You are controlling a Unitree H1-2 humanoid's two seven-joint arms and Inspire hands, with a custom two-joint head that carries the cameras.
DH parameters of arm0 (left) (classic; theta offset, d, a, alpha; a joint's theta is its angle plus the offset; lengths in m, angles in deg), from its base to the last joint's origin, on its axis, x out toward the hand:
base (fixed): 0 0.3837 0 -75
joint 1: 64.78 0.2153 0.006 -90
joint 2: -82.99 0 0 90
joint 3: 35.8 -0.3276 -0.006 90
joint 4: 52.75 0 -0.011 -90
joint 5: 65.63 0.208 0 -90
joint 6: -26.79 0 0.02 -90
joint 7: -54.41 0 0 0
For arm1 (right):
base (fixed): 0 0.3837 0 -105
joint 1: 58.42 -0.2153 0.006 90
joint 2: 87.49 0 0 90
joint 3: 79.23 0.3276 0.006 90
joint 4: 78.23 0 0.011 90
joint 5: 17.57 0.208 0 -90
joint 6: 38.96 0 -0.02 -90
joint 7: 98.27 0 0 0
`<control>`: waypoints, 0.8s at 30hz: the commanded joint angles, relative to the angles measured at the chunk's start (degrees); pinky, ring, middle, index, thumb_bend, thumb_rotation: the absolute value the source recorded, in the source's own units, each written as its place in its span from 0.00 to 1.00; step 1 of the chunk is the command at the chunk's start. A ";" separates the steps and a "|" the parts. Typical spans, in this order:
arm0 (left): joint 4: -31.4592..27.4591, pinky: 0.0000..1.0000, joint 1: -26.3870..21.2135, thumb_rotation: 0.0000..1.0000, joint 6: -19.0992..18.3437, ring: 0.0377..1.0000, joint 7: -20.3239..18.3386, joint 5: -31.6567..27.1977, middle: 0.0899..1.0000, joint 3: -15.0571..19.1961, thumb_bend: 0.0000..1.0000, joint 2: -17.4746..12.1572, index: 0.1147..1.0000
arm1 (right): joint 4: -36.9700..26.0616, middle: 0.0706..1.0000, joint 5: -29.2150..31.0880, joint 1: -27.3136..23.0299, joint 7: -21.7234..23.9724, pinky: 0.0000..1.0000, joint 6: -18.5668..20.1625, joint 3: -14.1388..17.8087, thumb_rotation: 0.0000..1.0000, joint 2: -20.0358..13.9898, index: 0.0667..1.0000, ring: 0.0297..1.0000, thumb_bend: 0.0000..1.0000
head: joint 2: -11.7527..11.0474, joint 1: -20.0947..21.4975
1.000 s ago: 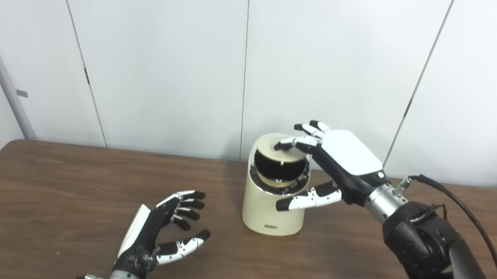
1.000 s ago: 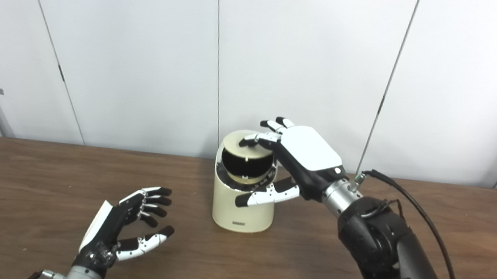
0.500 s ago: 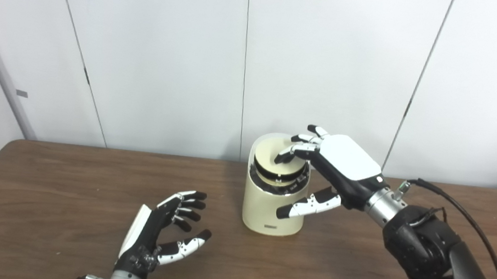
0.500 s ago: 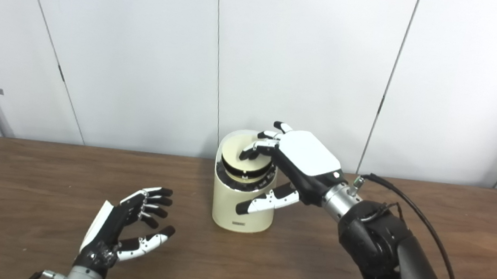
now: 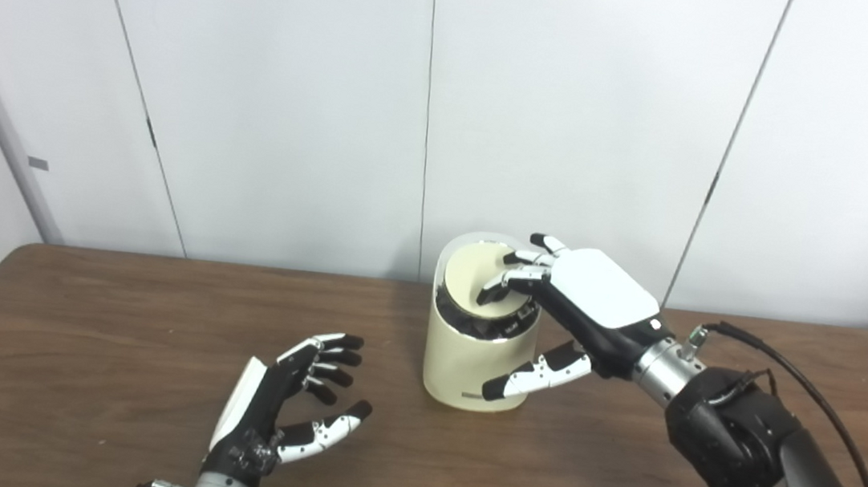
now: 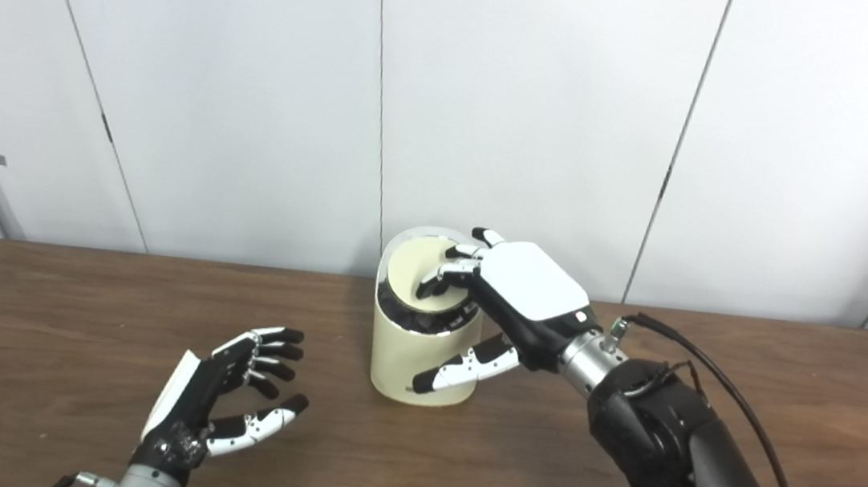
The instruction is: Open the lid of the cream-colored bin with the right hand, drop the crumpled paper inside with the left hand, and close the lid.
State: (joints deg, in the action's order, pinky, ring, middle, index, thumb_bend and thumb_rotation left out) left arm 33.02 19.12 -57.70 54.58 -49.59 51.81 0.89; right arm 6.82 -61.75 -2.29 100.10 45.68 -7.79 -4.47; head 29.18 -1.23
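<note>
The cream-colored bin (image 5: 462, 359) stands upright on the brown table, near the far edge at the middle. Its round cream lid (image 5: 470, 280) lies low in the bin's top, with only a thin dark gap at the front. My right hand (image 5: 580, 307) is over the bin, fingers apart, fingertips (image 5: 495, 290) pressing on the lid, thumb in front of the bin's wall. My left hand (image 5: 288, 406) is open and empty, palm turned right, resting low over the table left of the bin. No crumpled paper is in view.
The table (image 5: 109, 338) runs wide to both sides. A white panelled wall (image 5: 296, 100) stands right behind the bin. My right forearm (image 5: 766, 464) with a black cable crosses the table's right front.
My right hand has pushed the lid down. The lid stood tilted open with a dark opening; now it lies nearly flat in the bin's top. My left hand has not moved.
</note>
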 commanded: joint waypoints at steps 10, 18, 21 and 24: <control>-2.29 0.54 -0.70 0.09 0.59 0.63 0.70 0.22 0.69 0.05 0.54 0.39 0.73 | -0.76 0.67 -0.51 -1.58 1.31 0.95 -1.85 -1.00 0.62 -1.51 0.66 0.87 0.75 | 0.52 -0.34; -2.44 0.55 -0.75 0.08 0.34 0.63 0.77 0.49 0.69 0.08 0.54 0.42 0.73 | -0.29 0.68 -0.97 -1.74 1.94 0.95 -2.62 -1.85 0.62 -2.13 0.67 0.87 0.75 | 0.64 -0.67; -2.62 0.55 -0.75 0.09 0.23 0.63 0.67 0.21 0.69 0.14 0.54 0.44 0.73 | 0.23 0.67 -2.49 -1.97 1.28 0.93 -3.74 -2.48 0.62 -2.57 0.67 0.86 0.76 | 0.76 -0.68; -2.71 0.55 -0.76 0.09 -0.12 0.64 0.46 -0.29 0.70 0.24 0.54 0.48 0.73 | 0.86 0.67 -3.81 -2.17 0.83 0.93 -4.68 -3.05 0.61 -2.92 0.67 0.85 0.77 | 0.76 -0.68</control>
State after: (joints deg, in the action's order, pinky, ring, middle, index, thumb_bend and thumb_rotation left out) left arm 32.69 19.23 -58.17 54.56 -49.67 51.84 1.28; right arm 7.11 -64.76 -3.12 100.40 42.62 -10.12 -6.25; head 29.88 -1.85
